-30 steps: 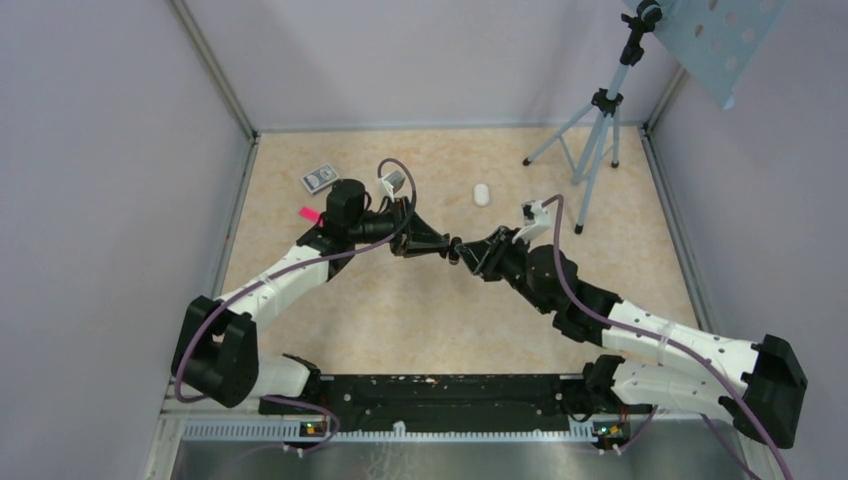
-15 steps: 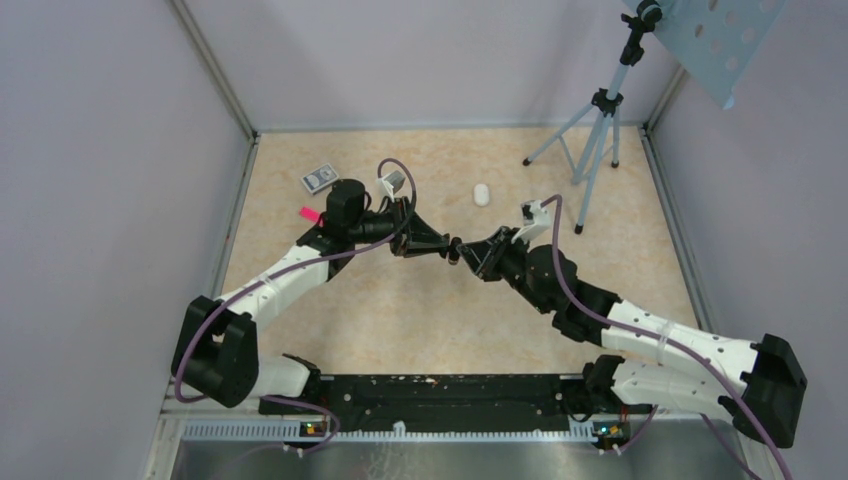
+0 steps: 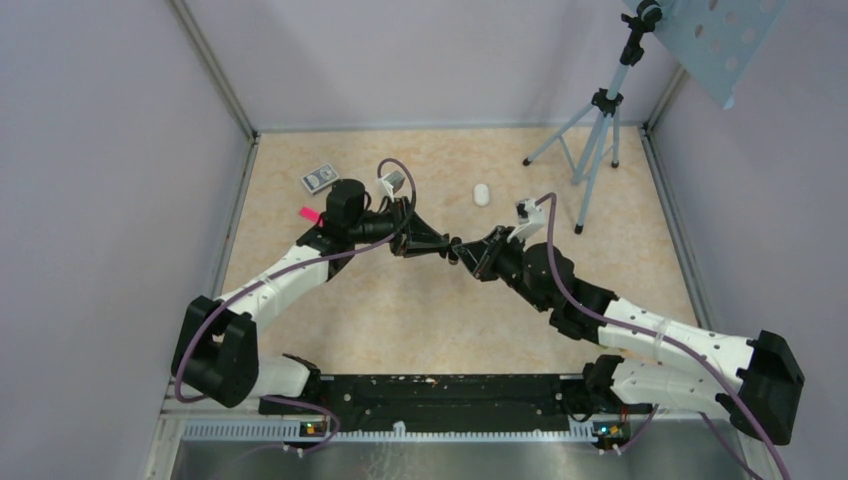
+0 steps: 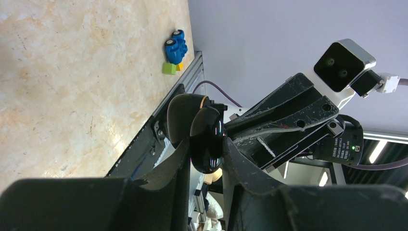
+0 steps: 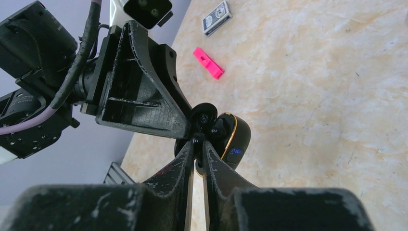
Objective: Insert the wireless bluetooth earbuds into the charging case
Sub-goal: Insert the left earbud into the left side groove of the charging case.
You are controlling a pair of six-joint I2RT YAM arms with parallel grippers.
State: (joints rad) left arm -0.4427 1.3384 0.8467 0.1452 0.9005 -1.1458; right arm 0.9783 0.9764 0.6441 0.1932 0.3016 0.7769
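Black earbud: where is it?
– Pinched between the narrow right fingers, at the mouth of the open charging case, which the left fingers clamp above the desk.
How will it handle?
– Light, hard, glossy (slippery, I'd judge). Grip its rounded body lightly; squeeze harder and it may squirt out.

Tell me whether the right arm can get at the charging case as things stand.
Probably yes. The left claw holds the charging case off the table, open side toward the right claw, whose tips sit at the opening with the earbud between them.
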